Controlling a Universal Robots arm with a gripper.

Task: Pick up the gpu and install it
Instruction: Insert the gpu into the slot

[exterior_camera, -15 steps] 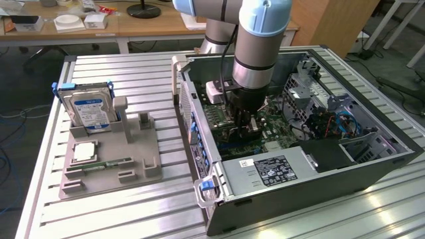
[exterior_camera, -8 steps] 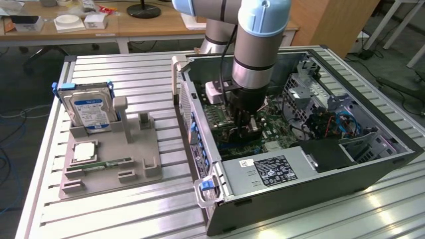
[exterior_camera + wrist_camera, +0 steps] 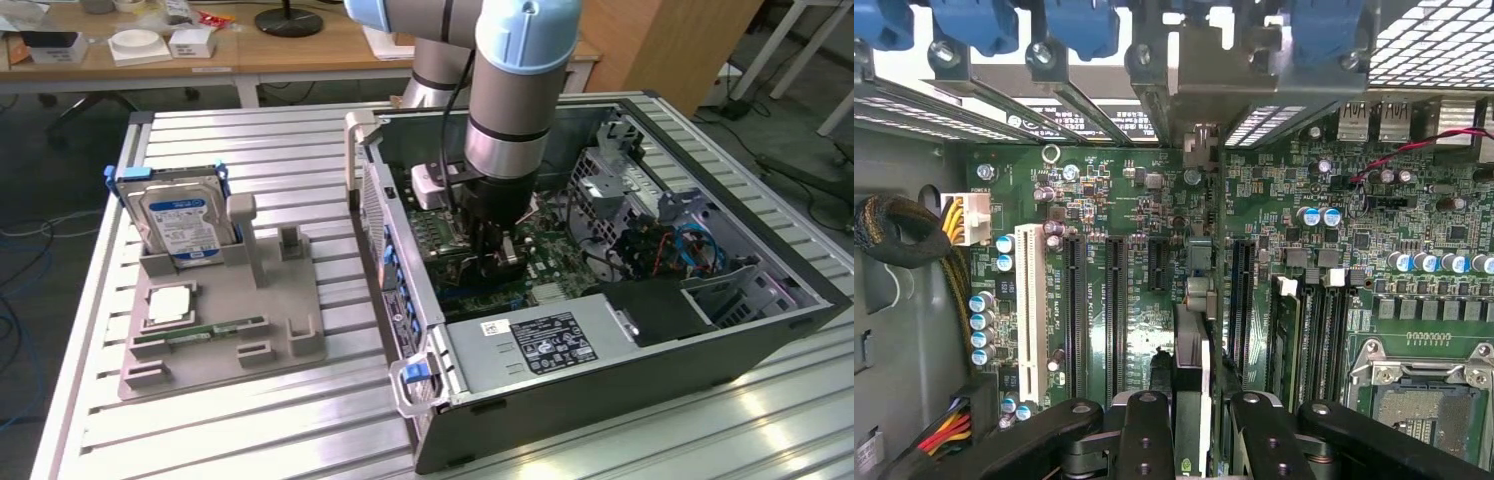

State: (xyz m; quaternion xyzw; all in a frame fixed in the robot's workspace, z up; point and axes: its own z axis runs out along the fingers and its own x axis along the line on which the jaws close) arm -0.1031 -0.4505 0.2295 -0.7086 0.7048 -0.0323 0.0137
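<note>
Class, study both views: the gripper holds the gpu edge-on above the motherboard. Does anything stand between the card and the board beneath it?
Nothing visible does. The gpu sits clamped in the gripper, directly over the motherboard, its bracket end near the case's rear slots.

silver arm (image 3: pixel 505 110), pale blue joint caps, black claw (image 3: pixel 1192 425), apparently screw-studded fingers (image 3: pixel 1144 440)

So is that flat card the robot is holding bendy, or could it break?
Probably stiff: the gpu stands straight on edge in the gripper, without sagging. Likely fragile, being a thin board headed among the motherboard slots. It seems light, since a narrow pinch holds it.
</note>
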